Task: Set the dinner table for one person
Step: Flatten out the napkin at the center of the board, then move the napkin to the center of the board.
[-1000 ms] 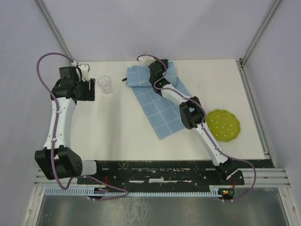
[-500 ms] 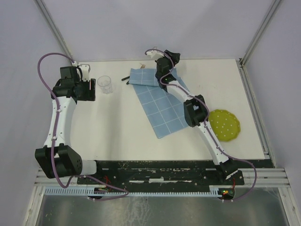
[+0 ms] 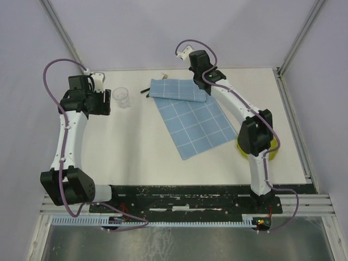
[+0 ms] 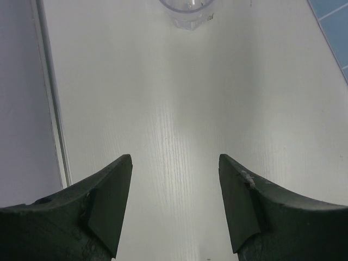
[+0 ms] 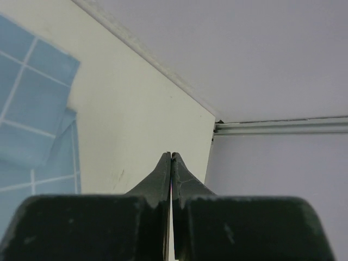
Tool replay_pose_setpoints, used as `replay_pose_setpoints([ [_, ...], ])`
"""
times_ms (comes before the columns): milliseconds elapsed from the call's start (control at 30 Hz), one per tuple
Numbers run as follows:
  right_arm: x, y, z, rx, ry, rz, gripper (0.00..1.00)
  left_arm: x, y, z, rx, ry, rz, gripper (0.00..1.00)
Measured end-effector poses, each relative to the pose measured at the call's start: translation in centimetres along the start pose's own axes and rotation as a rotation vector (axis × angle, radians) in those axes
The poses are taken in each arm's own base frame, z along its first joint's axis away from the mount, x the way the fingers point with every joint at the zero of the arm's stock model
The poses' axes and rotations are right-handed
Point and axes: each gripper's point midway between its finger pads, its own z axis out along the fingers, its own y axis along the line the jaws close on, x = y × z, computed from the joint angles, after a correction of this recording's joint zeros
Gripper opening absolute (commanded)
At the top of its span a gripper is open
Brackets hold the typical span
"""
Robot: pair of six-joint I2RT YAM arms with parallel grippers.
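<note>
The dinner table (image 3: 136, 136) is a large off-white top. A light-blue gridded cloth (image 3: 193, 119) lies slanted on it, its far end folded over. A clear glass (image 3: 121, 97) stands at the back left. My left gripper (image 3: 107, 102) sits just left of the glass, open and empty; in the left wrist view the gripper (image 4: 175, 157) faces the glass (image 4: 187, 11) across bare table. My right gripper (image 3: 216, 73) hovers past the cloth's far right corner, shut with nothing in it. The right wrist view shows that gripper (image 5: 171, 156) pointing at the table's back right corner, cloth (image 5: 32, 125) to its left.
A green dotted plate (image 3: 266, 142) lies at the right, partly hidden by my right arm's elbow. Dark utensil ends (image 3: 145, 91) stick out at the cloth's far left corner. Metal frame rails (image 3: 291, 103) border the table's right side, and grey walls close in the back.
My right gripper let go of the cloth's far end, rose and swung back to the right, jaws opening then shutting. The cloth lies flatter. The left arm has not moved.
</note>
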Motion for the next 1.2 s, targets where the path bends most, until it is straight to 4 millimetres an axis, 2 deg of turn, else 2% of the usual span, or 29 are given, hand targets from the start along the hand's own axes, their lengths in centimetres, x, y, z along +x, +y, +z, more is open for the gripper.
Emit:
replay_pose_setpoints([
  [67, -1.2, -1.5, -3.9, -0.109, -0.046, 0.041, 0.02, 0.1, 0.0, 0.0, 0.002, -0.001, 0.005, 0.71],
  [167, -1.7, -1.5, -8.4, -0.280, -0.089, 0.068, 0.02, 0.8, -0.2, 0.0, 0.005, 0.005, 0.026, 0.69],
  [233, -1.0, 0.2, -10.8, -0.413, -0.075, 0.058, 0.02, 1.4, -0.2, 0.0, 0.007, 0.013, 0.041, 0.68],
  [333, 1.8, 4.4, -12.6, -0.600, 0.015, 0.015, 0.02, 1.6, -0.2, -0.2, 0.007, 0.011, 0.056, 0.66],
  [500, 8.7, 11.6, -13.7, -0.846, 0.278, -0.104, 0.02, 1.4, -0.2, -0.3, 0.007, 0.003, 0.057, 0.66],
  [633, 12.6, 14.7, -14.3, -0.951, 0.443, -0.181, 0.02, 1.2, -0.3, -0.5, 0.008, -0.005, 0.058, 0.66],
  [733, 13.3, 15.5, -14.4, -0.981, 0.494, -0.194, 0.02, 0.9, -0.4, -0.9, 0.013, -0.022, 0.060, 0.66],
  [967, 12.5, 16.2, -13.5, -0.982, 0.496, -0.171, 0.02, 0.4, -0.6, -1.5, 0.020, -0.047, 0.062, 0.66],
  [1200, 14.3, 19.8, -12.4, -1.032, 0.566, -0.180, 0.02, 0.3, -0.8, -1.5, 0.032, -0.050, 0.062, 0.65],
])
